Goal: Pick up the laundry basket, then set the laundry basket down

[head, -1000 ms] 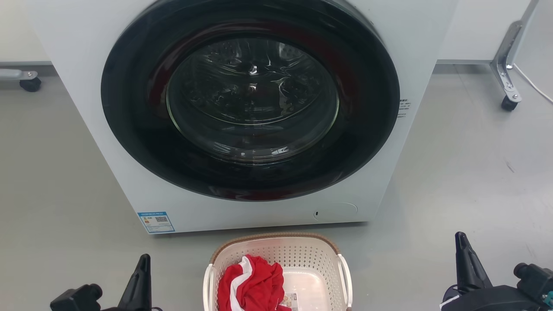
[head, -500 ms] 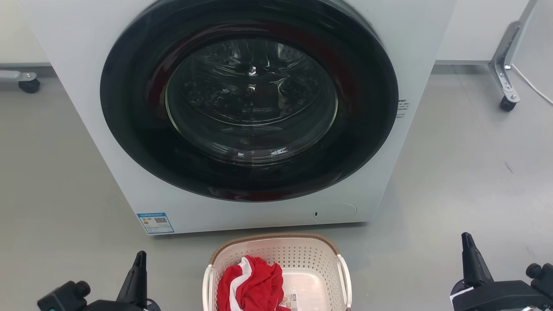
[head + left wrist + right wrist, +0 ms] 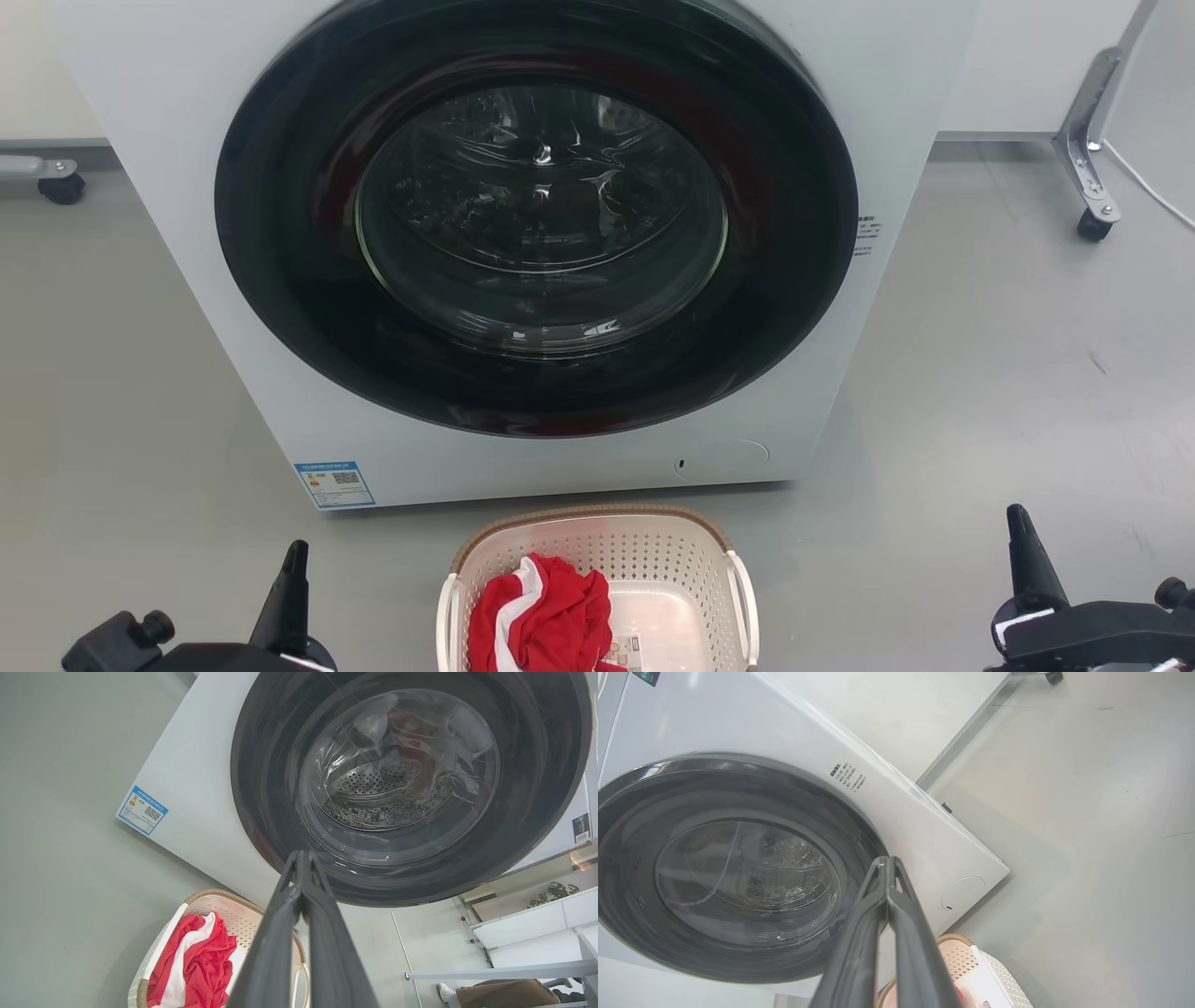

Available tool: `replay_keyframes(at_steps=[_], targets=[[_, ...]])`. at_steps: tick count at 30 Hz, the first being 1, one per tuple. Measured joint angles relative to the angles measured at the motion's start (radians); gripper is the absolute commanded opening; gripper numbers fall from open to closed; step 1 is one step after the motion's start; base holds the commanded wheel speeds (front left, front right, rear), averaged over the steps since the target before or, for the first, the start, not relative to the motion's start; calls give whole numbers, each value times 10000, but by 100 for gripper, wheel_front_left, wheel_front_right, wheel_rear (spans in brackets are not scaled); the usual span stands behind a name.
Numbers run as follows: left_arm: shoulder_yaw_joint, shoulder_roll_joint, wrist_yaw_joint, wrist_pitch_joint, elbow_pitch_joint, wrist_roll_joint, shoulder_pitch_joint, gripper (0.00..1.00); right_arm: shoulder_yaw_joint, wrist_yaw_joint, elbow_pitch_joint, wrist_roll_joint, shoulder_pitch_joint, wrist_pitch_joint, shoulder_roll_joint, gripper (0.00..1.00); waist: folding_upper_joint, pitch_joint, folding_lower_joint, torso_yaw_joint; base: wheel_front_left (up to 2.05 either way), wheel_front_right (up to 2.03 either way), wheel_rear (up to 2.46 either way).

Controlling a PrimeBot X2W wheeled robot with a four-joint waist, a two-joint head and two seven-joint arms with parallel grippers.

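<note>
Basket on floor, near end cut off | L gripper jaws closed, empty | R gripper jaws closed, empty

Laundry basket stands on the floor, centred just before the front panel of the washing machine. A garment lies in the basket, toward its left side. Left pincer hangs to the left of the basket and right pincer to the right, both well apart from it, the right one farther off. A wheeled frame leg stands behind and right of the machine. A caster sits behind and left.
</note>
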Motion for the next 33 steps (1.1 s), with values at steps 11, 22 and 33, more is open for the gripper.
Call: replay_keyframes(at_steps=[11, 22, 33], targets=[[336, -176, -217, 265, 324, -1365, -204, 0, -405, 247, 234, 1367, -67, 360, 165, 0, 0, -19, 0, -22, 0, 0, 0], [667, -314, -520, 516, 644, -2723, -407, 0, -807, 502, 499, 2734, -225, 750, 328, 0, 0, -38, 0, -44, 0, 0, 0], [1003, -493, -754, 752, 959, -4046, -657, 0, -1221, 765, 750, 4094, -406, 1097, 499, 0, 0, -57, 0, -66, 0, 0, 0]])
